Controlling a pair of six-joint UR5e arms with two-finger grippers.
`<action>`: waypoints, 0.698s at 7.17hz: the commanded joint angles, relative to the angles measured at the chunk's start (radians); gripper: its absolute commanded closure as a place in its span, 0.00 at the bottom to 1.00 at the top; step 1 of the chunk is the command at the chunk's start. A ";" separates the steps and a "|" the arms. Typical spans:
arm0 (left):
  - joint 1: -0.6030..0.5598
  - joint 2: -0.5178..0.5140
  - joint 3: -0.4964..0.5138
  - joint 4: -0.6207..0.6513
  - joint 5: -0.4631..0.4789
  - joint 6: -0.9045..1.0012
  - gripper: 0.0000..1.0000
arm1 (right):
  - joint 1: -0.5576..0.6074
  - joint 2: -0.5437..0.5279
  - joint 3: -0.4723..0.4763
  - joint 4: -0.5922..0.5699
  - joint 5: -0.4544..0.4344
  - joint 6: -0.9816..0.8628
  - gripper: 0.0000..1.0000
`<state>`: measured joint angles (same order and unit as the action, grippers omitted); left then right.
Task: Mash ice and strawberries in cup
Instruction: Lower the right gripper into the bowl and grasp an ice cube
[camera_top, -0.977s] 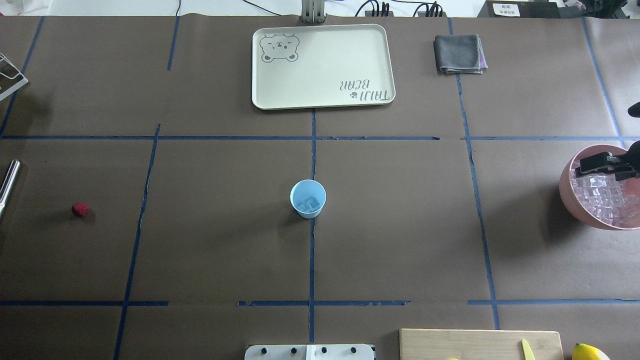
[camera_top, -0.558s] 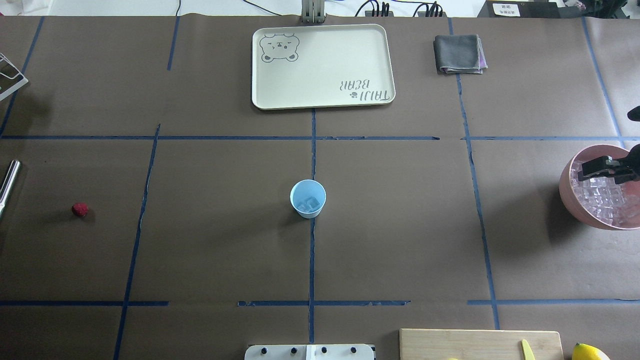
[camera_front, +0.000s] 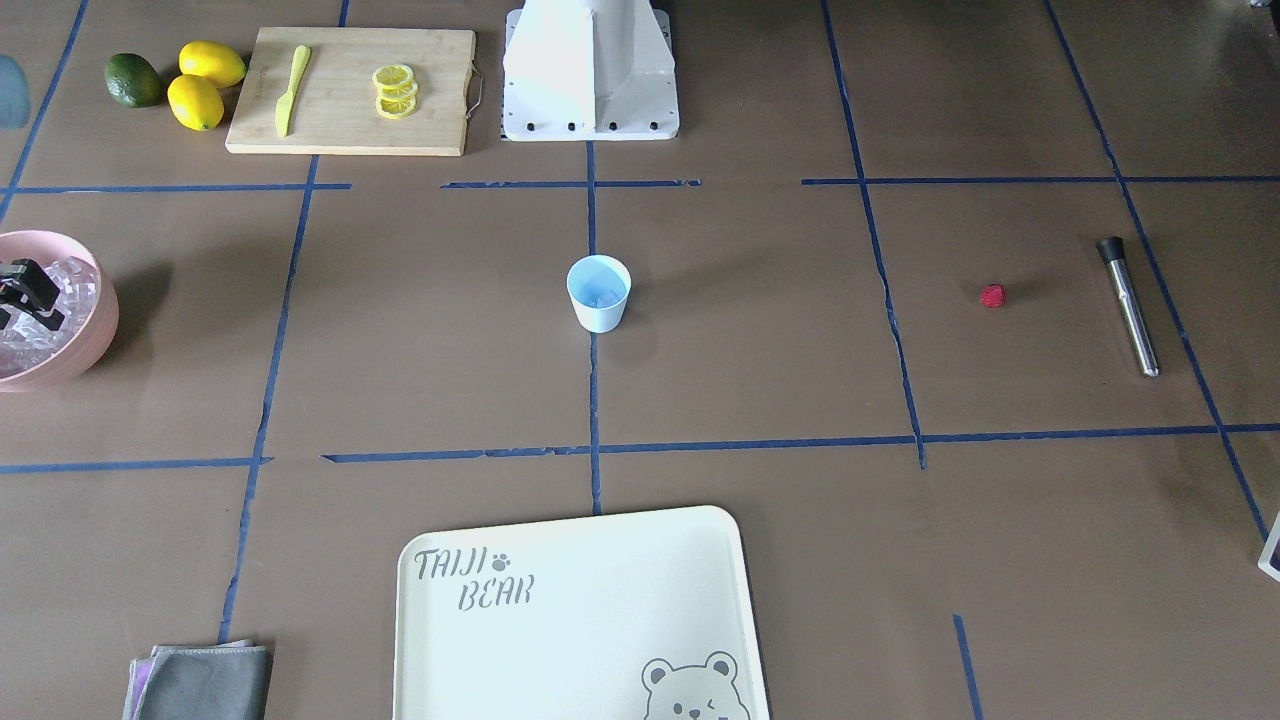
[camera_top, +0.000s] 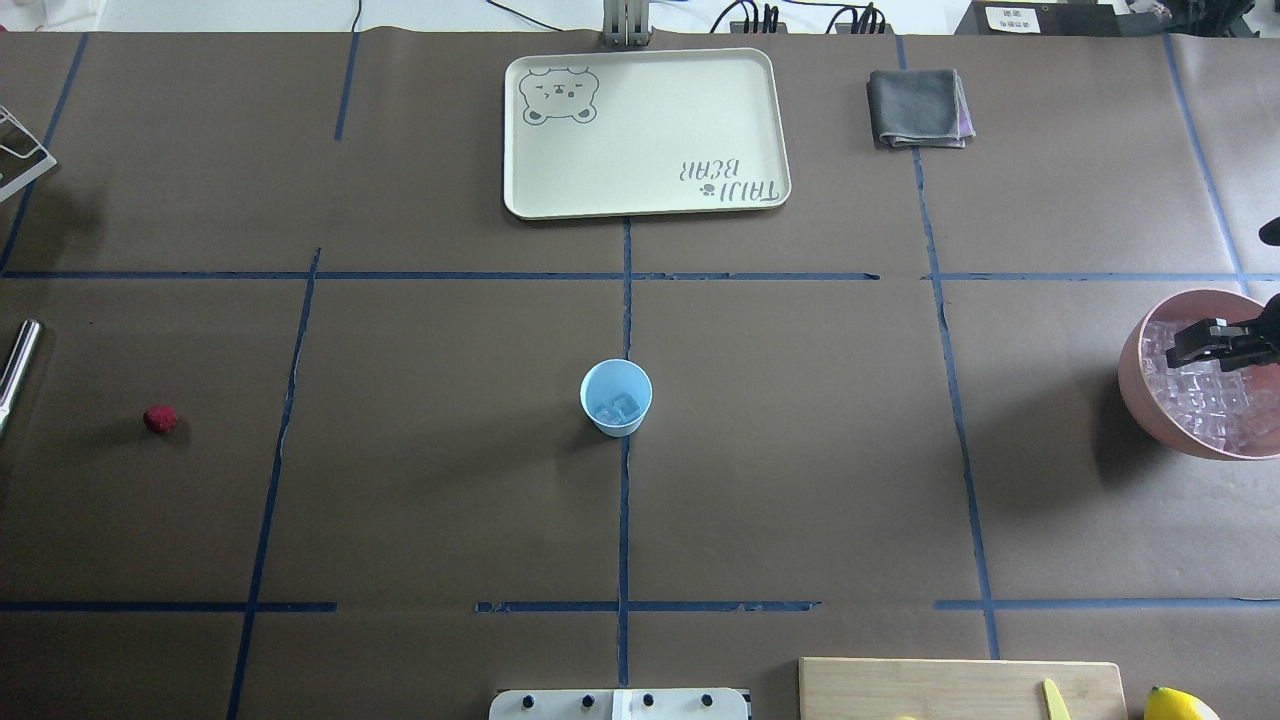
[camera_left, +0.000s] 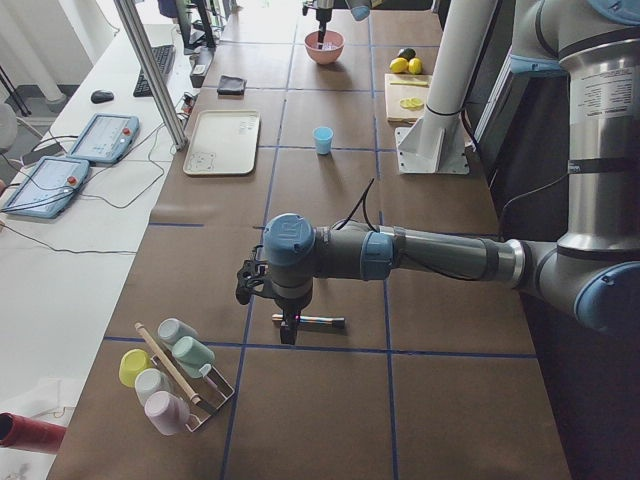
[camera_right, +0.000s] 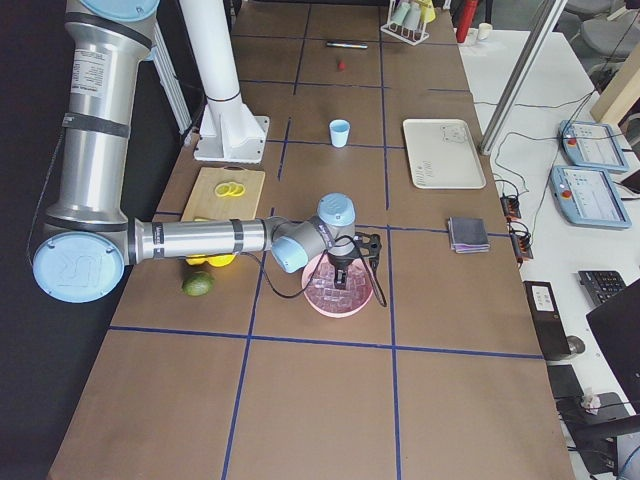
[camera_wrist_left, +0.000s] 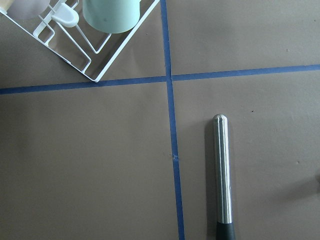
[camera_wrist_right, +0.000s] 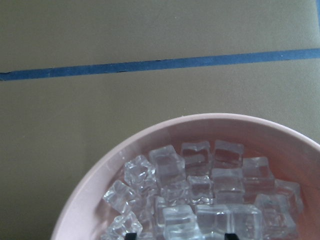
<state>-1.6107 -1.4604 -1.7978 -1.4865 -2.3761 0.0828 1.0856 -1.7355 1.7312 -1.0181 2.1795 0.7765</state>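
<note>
Hovering over ice (camera_wrist_right: 200, 175) in bowl (camera_wrist_right: 95, 172), right pincer (camera_wrist_right: 180, 236) shows spread fingertips (camera_wrist_right: 230, 236) in wrist view.

A brown table (camera_top: 450, 500) is crossed by dark blue tape lines (camera_top: 623, 520). A pale blue cup (camera_top: 617, 428), a red strawberry (camera_top: 159, 419), a pink bowl (camera_top: 1130, 385) filled with clear, glassy ice (camera_top: 1215, 405), a grey cloth (camera_top: 915, 107), and a cream tray (camera_top: 650, 130) printed with a grey bear (camera_top: 558, 95) and lettering (camera_top: 735, 180) are shown.
</note>
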 joint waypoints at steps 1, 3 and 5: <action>0.000 0.000 0.000 0.000 0.000 -0.002 0.00 | -0.003 0.004 -0.004 -0.002 -0.001 -0.006 0.35; 0.000 0.000 -0.005 0.000 0.000 -0.002 0.00 | -0.003 0.011 -0.006 -0.010 -0.003 -0.006 0.47; 0.000 0.000 -0.006 0.000 0.000 -0.002 0.00 | -0.001 0.007 -0.004 -0.010 0.003 -0.006 0.98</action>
<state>-1.6107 -1.4604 -1.8029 -1.4864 -2.3761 0.0815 1.0833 -1.7271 1.7267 -1.0272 2.1788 0.7701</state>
